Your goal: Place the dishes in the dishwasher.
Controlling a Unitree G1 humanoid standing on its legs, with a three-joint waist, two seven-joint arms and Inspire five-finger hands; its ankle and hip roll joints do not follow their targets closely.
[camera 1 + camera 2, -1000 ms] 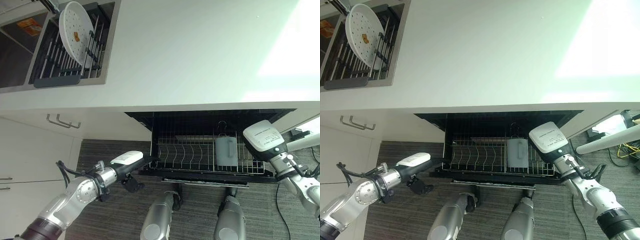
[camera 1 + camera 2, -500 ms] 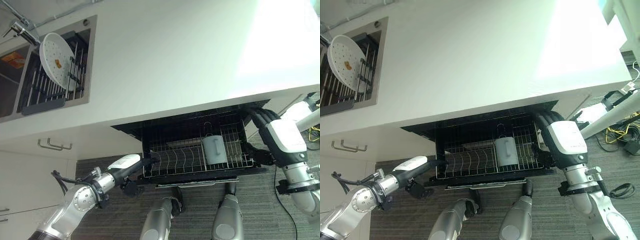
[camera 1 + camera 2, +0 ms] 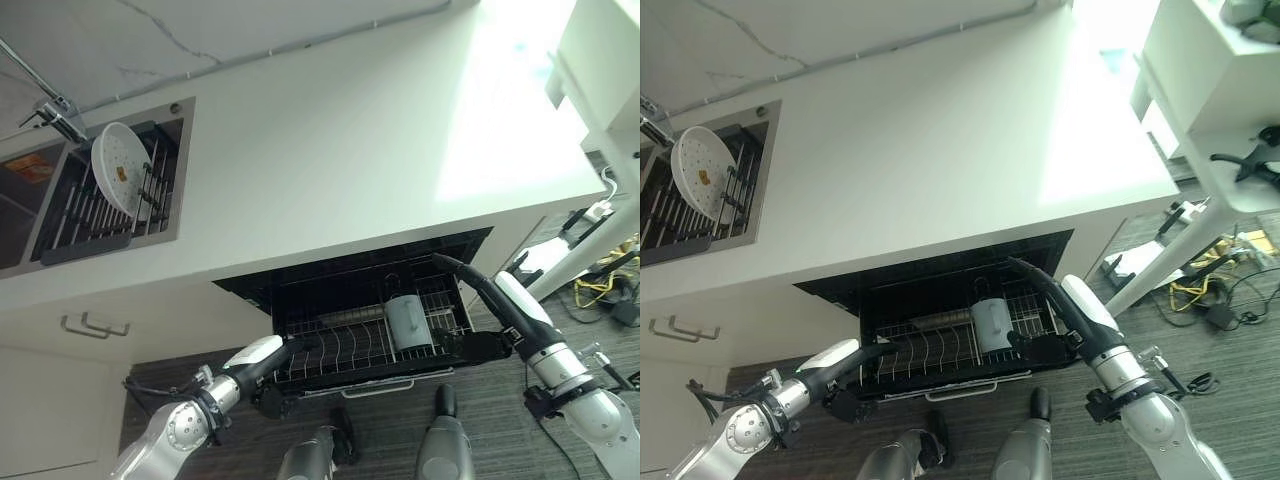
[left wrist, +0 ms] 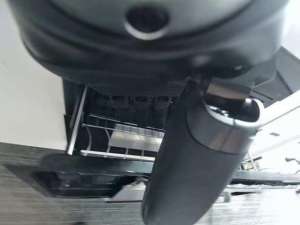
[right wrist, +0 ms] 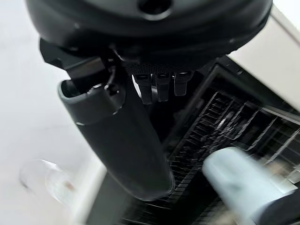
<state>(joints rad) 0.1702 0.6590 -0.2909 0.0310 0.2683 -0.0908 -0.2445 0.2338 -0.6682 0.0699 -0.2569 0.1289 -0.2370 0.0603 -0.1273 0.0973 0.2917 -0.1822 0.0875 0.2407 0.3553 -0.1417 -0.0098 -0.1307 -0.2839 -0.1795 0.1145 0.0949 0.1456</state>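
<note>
the dishwasher [image 3: 300, 290] sits open under the white counter [image 3: 330, 170], with its wire rack [image 3: 365, 340] pulled out over the grey floor [image 3: 970, 420]. a light-blue mug [image 3: 407, 322] lies on its side in the rack, right of centre, among the tines. a white plate [image 3: 120, 180] stands on edge in the dark drying rack [image 3: 95, 215] inside the sink [image 3: 25, 235], at the far left of the counter, well apart from the dishwasher.

the left hand [image 3: 262, 358] is at the rack's front left corner, fingers straight and released, pointing towards the rack; it grasps nothing. the right hand [image 3: 490, 300] is at the rack's right side, fingers extended along the right edge of the dishwasher opening, thumb near the rack's front right corner; it is also released and empty. the mug is just beside the right hand, not touching it.
</note>
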